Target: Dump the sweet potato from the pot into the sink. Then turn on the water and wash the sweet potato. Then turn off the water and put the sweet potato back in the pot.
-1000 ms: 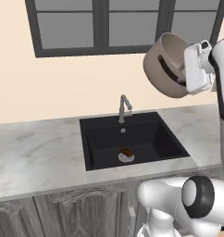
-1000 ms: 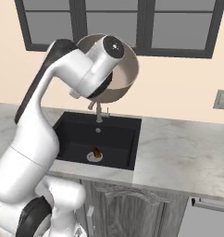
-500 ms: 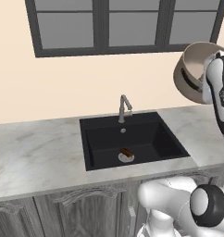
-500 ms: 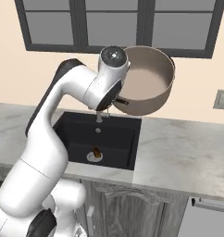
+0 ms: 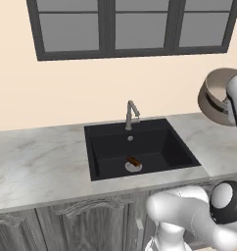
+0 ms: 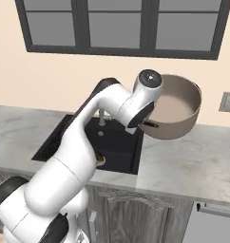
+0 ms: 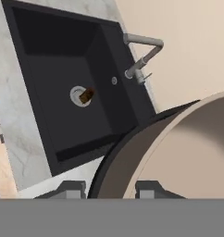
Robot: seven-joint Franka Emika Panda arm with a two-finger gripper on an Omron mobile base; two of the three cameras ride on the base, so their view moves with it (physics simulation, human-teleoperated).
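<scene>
The sweet potato [image 5: 134,161] lies on the round silver drain in the floor of the black sink [image 5: 154,147]; the hand view shows the tuber [image 7: 86,95] there too. My gripper [image 7: 109,190] is shut on the rim of the tan pot [image 7: 178,152]. The pot [image 6: 176,114] hangs in the air over the counter to the right of the sink [image 6: 117,142], slightly tilted, and its inside looks bare. In the left base view the pot [image 5: 216,93] is at the right edge. No stream runs from the grey faucet [image 5: 131,113].
Marble counter [image 5: 37,166] runs on both sides of the sink, with wall and dark-framed window [image 5: 135,27] behind. A wall outlet [image 6: 227,101] sits to the right. Cabinet doors [image 5: 81,225] are below the counter.
The arm has swung the pot to the right and lower, from above the sink to over the right counter, turning it more upright. The sweet potato has stayed on the drain.
</scene>
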